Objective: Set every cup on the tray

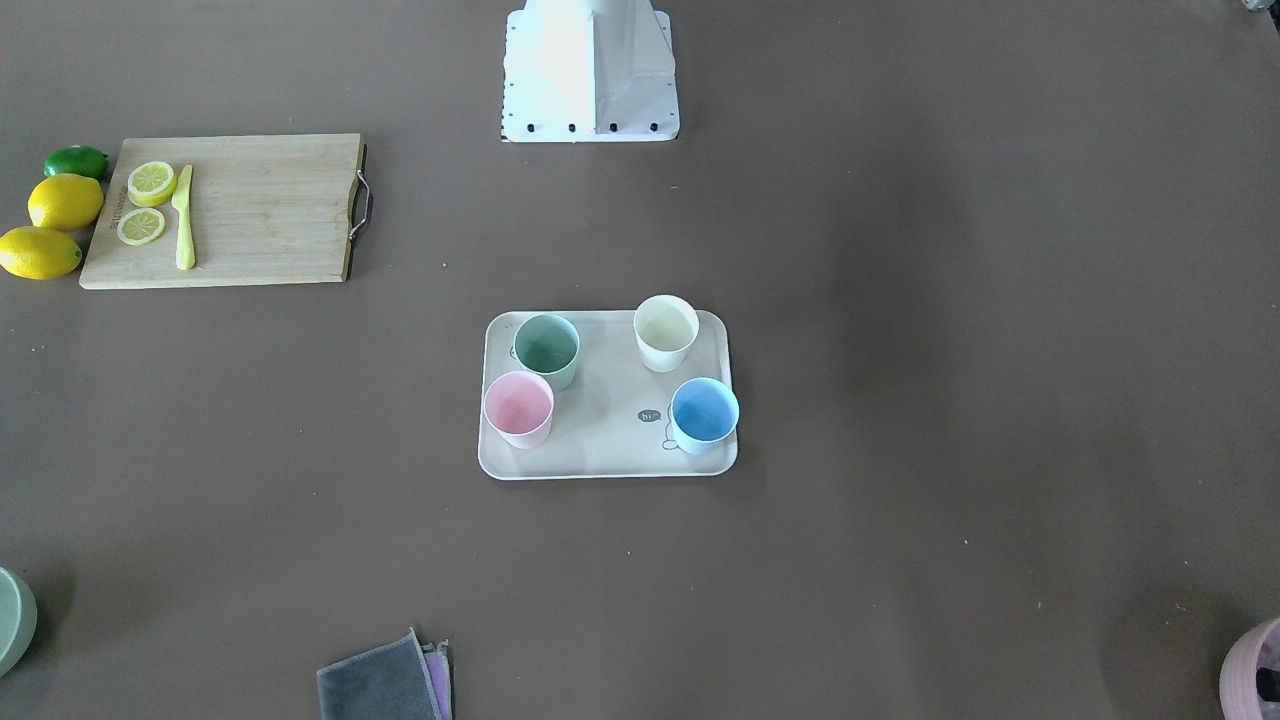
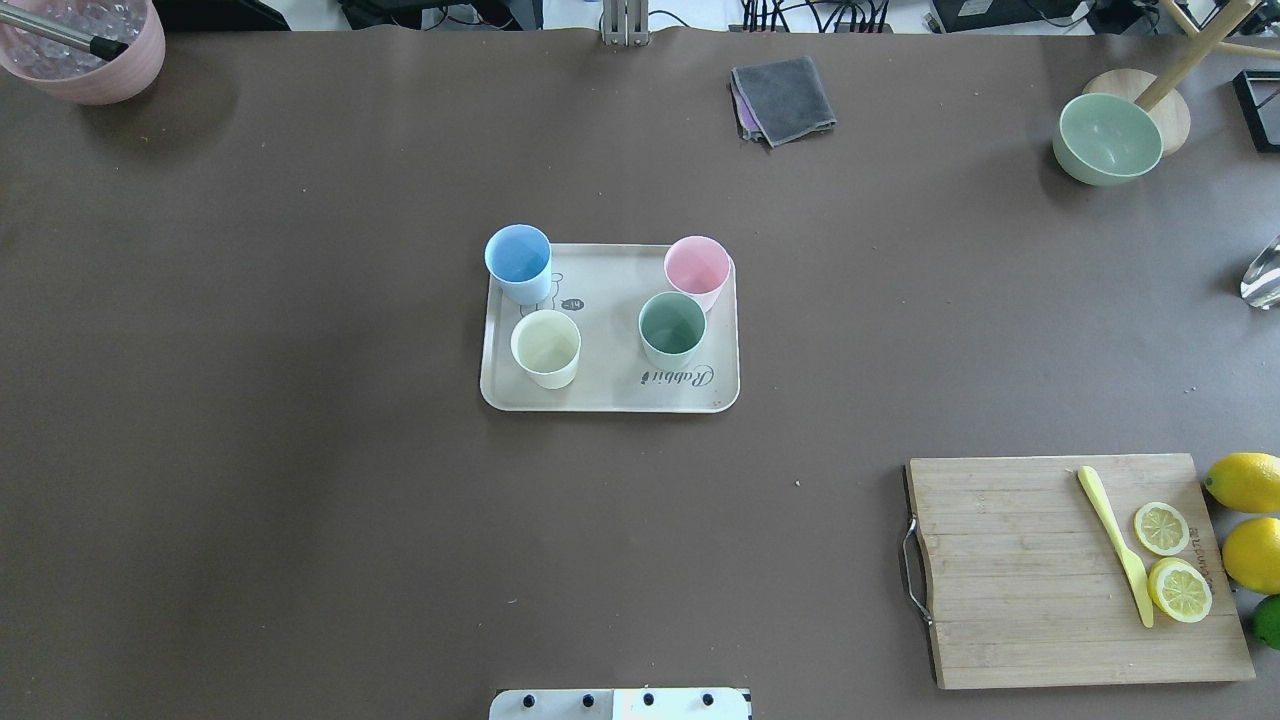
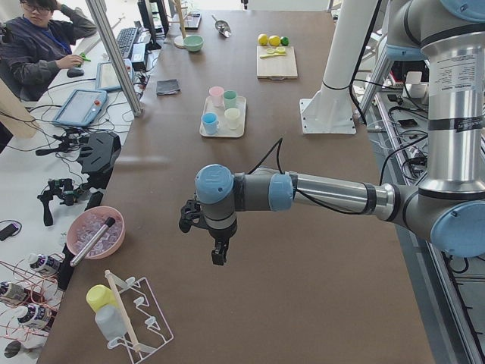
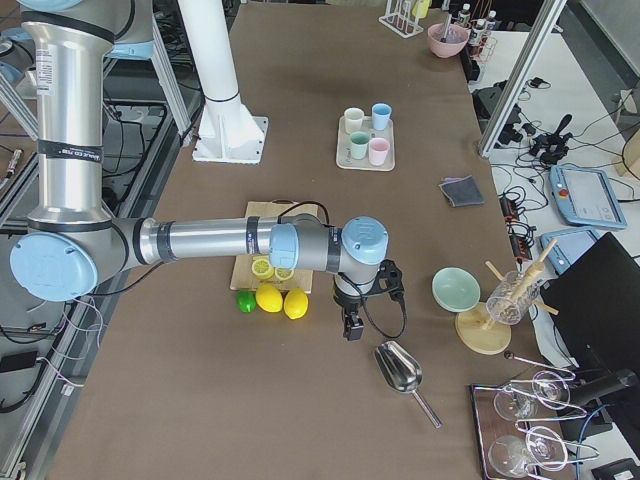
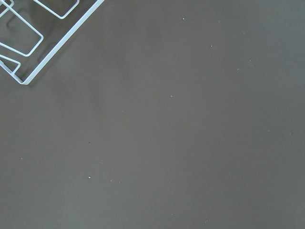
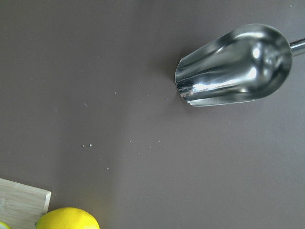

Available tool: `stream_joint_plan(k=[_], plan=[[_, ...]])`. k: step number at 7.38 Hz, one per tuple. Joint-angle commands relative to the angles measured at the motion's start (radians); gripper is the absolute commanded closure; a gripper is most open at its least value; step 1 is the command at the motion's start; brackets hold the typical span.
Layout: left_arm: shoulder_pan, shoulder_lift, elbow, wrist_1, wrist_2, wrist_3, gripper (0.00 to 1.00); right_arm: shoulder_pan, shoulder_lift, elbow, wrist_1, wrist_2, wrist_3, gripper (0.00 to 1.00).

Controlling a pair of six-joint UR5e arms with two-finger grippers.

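All four cups stand upright on the beige tray at the table's middle: the blue cup, the pink cup, the cream cup and the mint green cup. The front-facing view shows the tray with the same four cups. My left gripper shows only in the left side view, far from the tray, near the table's end. My right gripper shows only in the right side view, beside the lemons. I cannot tell whether either is open or shut.
A bamboo cutting board holds lemon slices and a yellow knife, with lemons beside it. A grey cloth, a green bowl and a pink bowl sit at the far edge. A metal scoop lies under the right wrist; a wire rack lies near the left.
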Motion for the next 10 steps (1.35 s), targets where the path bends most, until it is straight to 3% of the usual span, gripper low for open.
stream_joint_plan(k=[1,3,5,10], plan=[[0.000,-0.006,0.002,-0.002,0.000,0.000,0.02,-0.004,0.009,-0.004,0.001,0.001,0.022,0.00],[-0.001,0.007,0.003,-0.053,0.002,-0.003,0.02,-0.033,0.021,-0.004,0.006,0.000,0.074,0.00],[0.000,0.006,0.005,-0.054,0.002,-0.003,0.02,-0.036,0.019,-0.002,0.006,-0.044,0.074,0.00],[0.000,0.006,0.002,-0.054,0.002,-0.005,0.02,-0.057,0.016,-0.002,0.006,-0.046,0.071,0.00]])
